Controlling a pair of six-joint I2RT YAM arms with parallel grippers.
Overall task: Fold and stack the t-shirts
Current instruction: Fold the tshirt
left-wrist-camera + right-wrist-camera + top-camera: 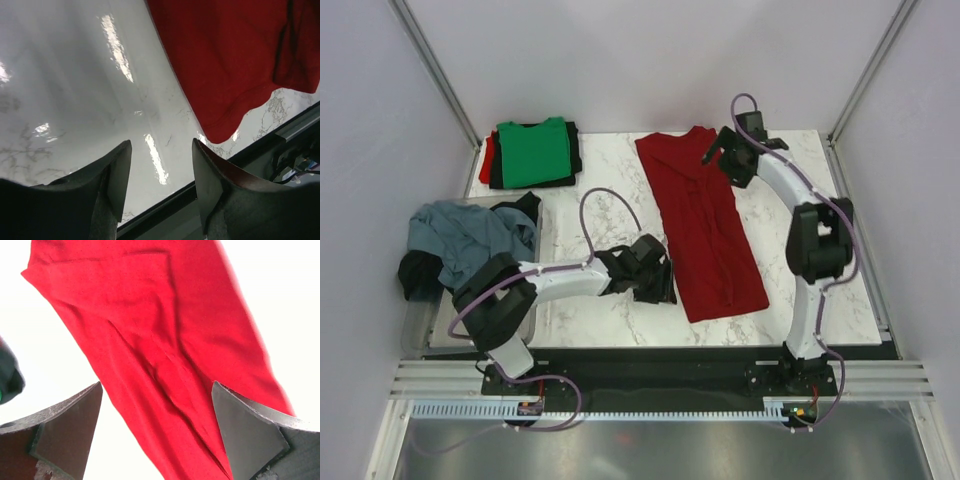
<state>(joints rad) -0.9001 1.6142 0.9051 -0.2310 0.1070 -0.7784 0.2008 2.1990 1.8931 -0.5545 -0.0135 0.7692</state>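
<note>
The dark red shirt (705, 230) is laid flat on the tabletop (610, 170), right of centre, and is folded in lengthwise to a narrow strip.

Risks from here:
- If only the top layer is pinched, the strip would prob. be opened again on lifting.
- If the 2 ends are raised unevenly, the next fold would be set skewed.
- The creases seen down the middle may be pressed in.
- The near end lies close to the tabletop's near edge, so a drag toward the bases could send cloth over it.

The long axis is run far to near on a slant, w/ the far end toward centre and the near end toward the right. Which end is the neck cannot be told for certain; the far end is the wider.

The right claw (156, 390) is held over the far end, jaws spread wide, nothing btwn them. The left claw (161, 147) is set just beside the near left corner, over bare tabletop, jaws part-way apart and empty.

Further out, at far left, a green shirt (533, 152) is stacked on a black shirt (575, 165). A grey-blue shirt (460, 235) is heaped in the clear tub (415, 322) at left.
</note>
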